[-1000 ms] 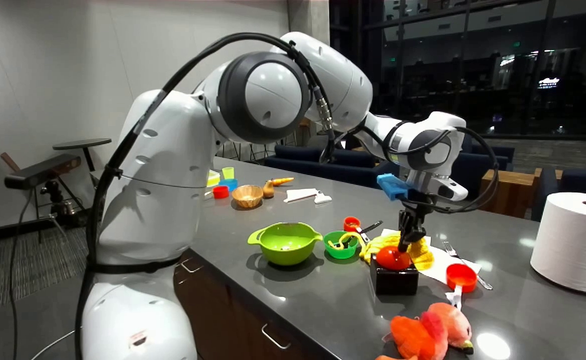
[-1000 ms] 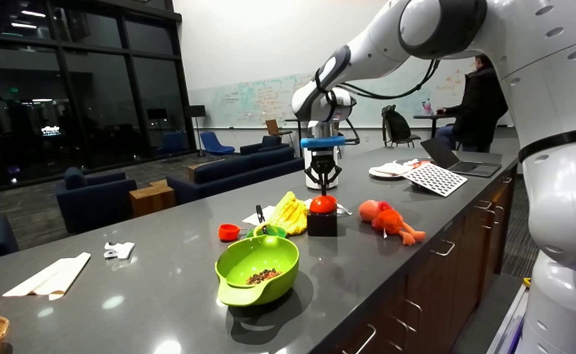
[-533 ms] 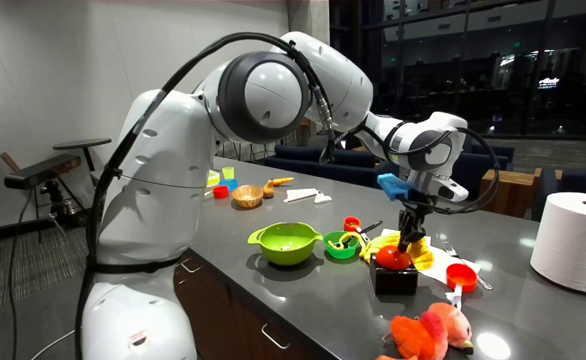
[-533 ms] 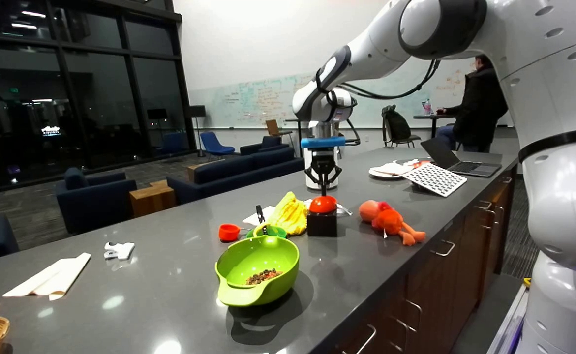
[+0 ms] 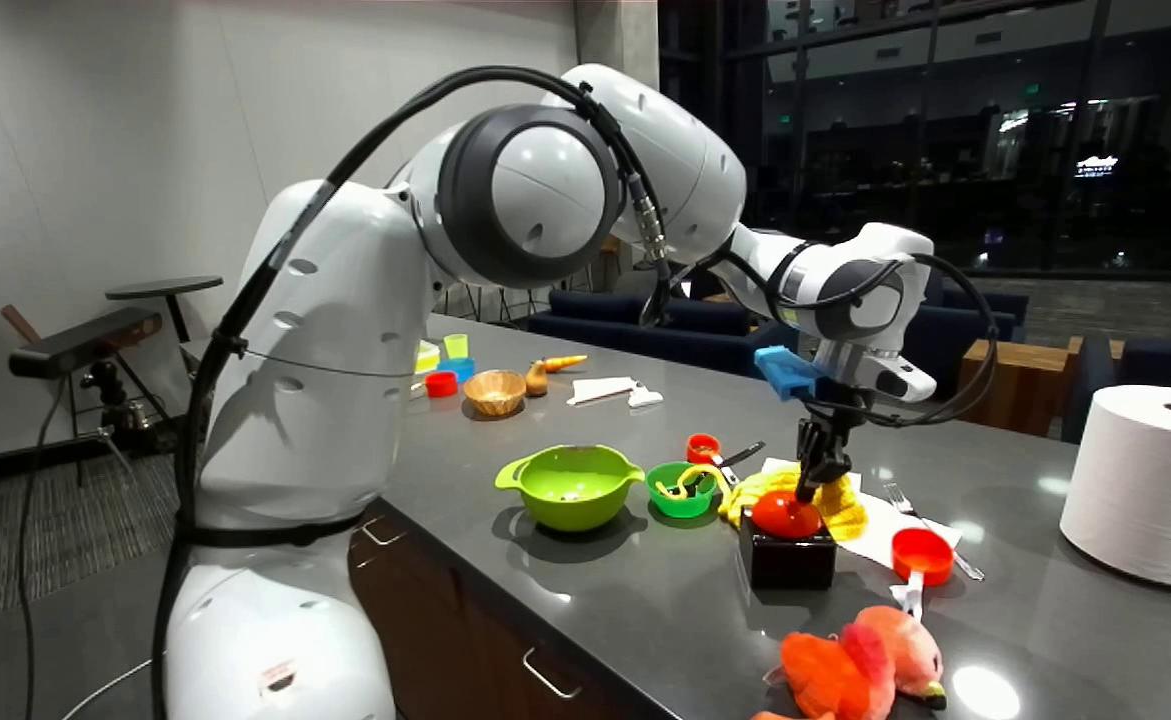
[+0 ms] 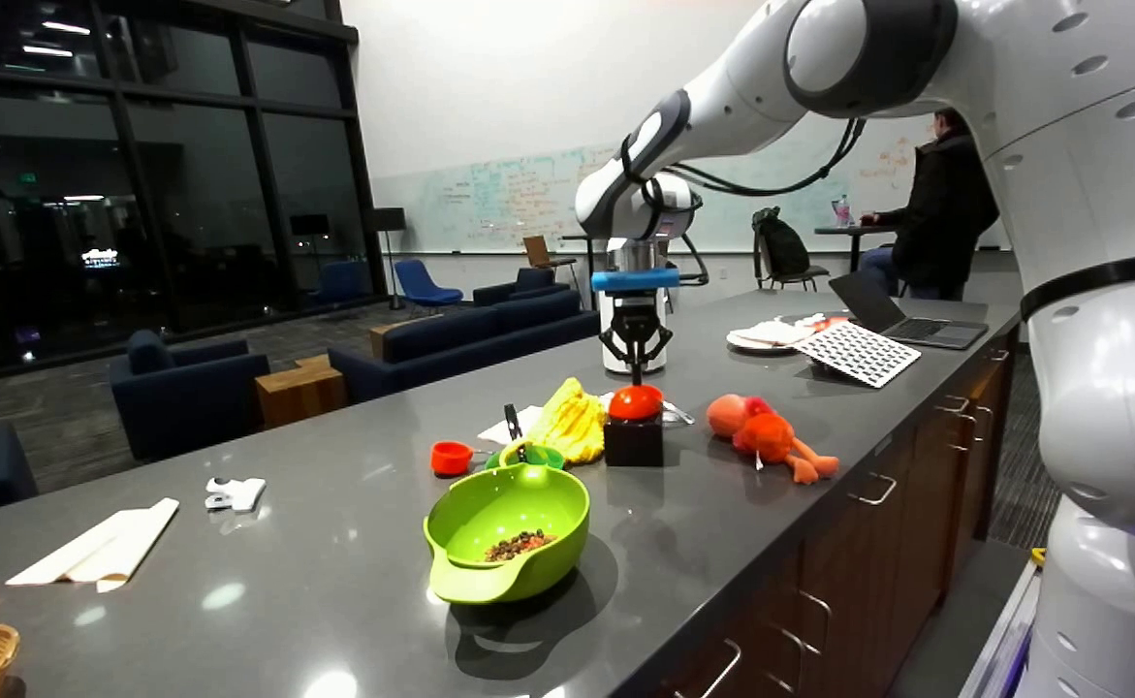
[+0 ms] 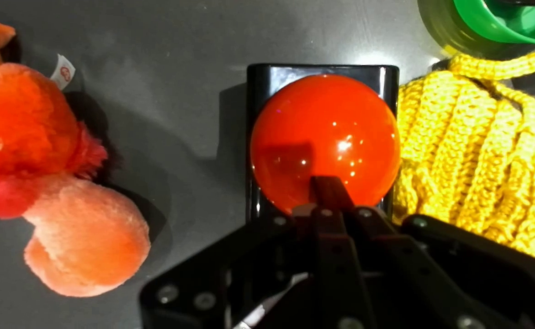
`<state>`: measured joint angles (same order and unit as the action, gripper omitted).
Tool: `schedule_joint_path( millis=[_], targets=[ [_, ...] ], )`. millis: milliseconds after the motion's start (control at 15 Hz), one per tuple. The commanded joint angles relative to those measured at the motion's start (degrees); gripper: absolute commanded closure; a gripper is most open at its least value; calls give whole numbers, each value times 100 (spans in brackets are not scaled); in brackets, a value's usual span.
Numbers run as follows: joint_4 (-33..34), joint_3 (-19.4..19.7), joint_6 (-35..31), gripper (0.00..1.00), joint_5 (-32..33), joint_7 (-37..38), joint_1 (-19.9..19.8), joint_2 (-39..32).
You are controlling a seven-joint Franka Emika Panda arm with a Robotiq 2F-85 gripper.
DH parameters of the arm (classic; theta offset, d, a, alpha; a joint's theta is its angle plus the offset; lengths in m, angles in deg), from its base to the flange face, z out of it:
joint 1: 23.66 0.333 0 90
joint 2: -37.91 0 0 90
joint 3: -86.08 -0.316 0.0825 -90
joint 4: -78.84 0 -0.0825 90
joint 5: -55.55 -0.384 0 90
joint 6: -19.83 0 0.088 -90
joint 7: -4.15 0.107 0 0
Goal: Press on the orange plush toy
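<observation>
Ana: What are we pressing? The task speaks of plush.

Ben: The red-orange dome [image 7: 326, 128], I judge, seated on a black block [image 5: 790, 565]. It looks glossy, not furry.

Ana: How will it handle?

Ben: Stiff and slick, I expect, perhaps sinking a little like a button. Probably light enough to skid.

Ana: Where do you take hold?

Ben: For a press, nowhere: push straight down at the crown, since an off-centre push may slip down the curve. To shift it, I'd grip the block's flat sides.

Ana: And the end effector [image 6: 637, 376]?

Ben: Closed, tips together, nothing between them. They seem to meet the dome, low on it in the wrist view; whether it's pushed in, I can't tell.

Ana: What lies around?

Ben: A yellow knitted piece [image 7: 470, 169] sits just beside the block. On the opposite side, apart from it, lies a pinkish-orange plush [image 6: 769, 434], which looks soft but isn't under the tips. Farther out on the tabletop [image 6: 334, 582] stand a green cup [image 5: 682, 510] and a lime-green bowl [image 5: 573, 512].
</observation>
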<state>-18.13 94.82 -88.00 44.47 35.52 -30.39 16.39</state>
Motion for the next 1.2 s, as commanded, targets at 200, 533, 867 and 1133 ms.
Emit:
schedule_joint_path(
  millis=[200, 533, 867, 1133],
  targets=[
    [327, -38, -36, 100, -13, -62, 89, 158],
    [668, -63, -46, 100, 158, -159, 194, 354],
    [416, -224, 154, 73, 740, -1044, 383, 942],
    [-271, -482, 217, 50, 1123, -1775, 595, 1701]
  ],
)
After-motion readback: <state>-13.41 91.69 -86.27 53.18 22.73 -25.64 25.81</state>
